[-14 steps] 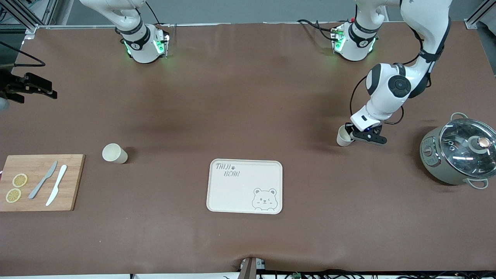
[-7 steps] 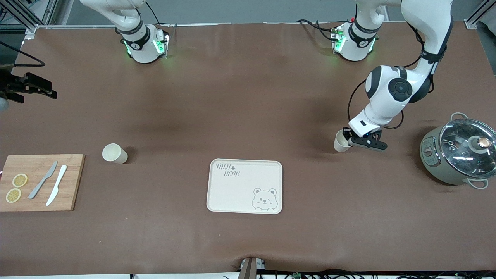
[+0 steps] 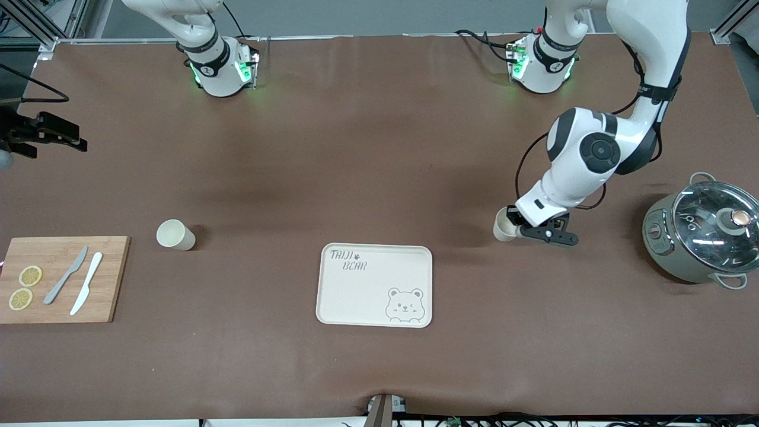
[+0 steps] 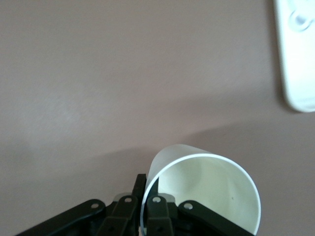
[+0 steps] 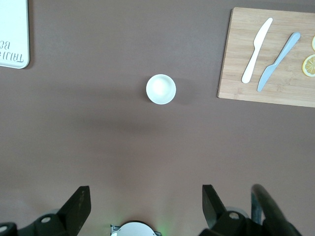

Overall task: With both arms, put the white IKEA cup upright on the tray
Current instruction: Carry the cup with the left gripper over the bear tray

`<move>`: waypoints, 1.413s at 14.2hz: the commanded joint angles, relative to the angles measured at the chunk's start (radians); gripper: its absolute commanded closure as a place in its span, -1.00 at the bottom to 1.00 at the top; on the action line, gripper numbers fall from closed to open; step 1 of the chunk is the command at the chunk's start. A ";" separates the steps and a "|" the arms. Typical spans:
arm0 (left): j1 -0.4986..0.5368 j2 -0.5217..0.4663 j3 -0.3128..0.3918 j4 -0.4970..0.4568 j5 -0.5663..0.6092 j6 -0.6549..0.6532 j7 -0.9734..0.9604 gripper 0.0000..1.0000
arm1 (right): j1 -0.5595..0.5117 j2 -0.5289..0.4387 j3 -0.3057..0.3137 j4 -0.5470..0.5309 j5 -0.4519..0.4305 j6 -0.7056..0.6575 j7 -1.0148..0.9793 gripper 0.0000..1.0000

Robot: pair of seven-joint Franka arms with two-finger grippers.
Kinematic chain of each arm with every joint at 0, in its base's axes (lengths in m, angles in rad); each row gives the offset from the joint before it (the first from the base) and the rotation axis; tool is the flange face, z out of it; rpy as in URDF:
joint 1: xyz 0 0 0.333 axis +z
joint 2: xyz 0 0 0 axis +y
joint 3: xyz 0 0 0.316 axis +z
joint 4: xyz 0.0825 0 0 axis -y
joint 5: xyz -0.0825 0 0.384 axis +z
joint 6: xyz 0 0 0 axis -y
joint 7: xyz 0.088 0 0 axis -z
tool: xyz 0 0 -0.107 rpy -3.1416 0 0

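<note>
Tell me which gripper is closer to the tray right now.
Left. The left gripper, shut on a white cup, hangs just off the tray corner toward the left arm's end. The right gripper waits open at the right arm's table end.

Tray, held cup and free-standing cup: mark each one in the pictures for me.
tray [image 3: 367, 296]: front view, bare middle of its cream surface.
held cup [image 4: 206, 184]: left wrist view, inner wall, rim pinched in the left gripper [image 4: 142, 209].
free-standing cup [image 3: 174, 233]: front view, its open mouth, beside the cutting board [image 3: 112, 279].
</note>
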 commanded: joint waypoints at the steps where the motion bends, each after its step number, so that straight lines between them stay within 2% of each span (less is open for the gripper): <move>1: -0.041 0.083 -0.005 0.165 -0.025 -0.100 -0.063 1.00 | -0.017 0.025 0.010 0.036 0.009 -0.008 0.004 -1.00; 7: -0.121 0.223 -0.005 0.434 -0.023 -0.255 -0.173 1.00 | -0.017 0.031 0.010 0.041 0.016 -0.008 0.002 -1.00; 12: -0.216 0.422 0.009 0.661 -0.014 -0.261 -0.281 1.00 | -0.017 0.037 0.010 0.042 0.016 -0.008 0.002 -1.00; 14: -0.247 0.471 0.022 0.724 -0.016 -0.261 -0.314 1.00 | -0.015 0.042 0.010 0.042 0.017 -0.009 0.004 -1.00; 20: -0.297 0.542 0.033 0.810 -0.017 -0.260 -0.364 1.00 | -0.012 0.072 0.011 0.041 0.011 -0.008 0.001 -1.00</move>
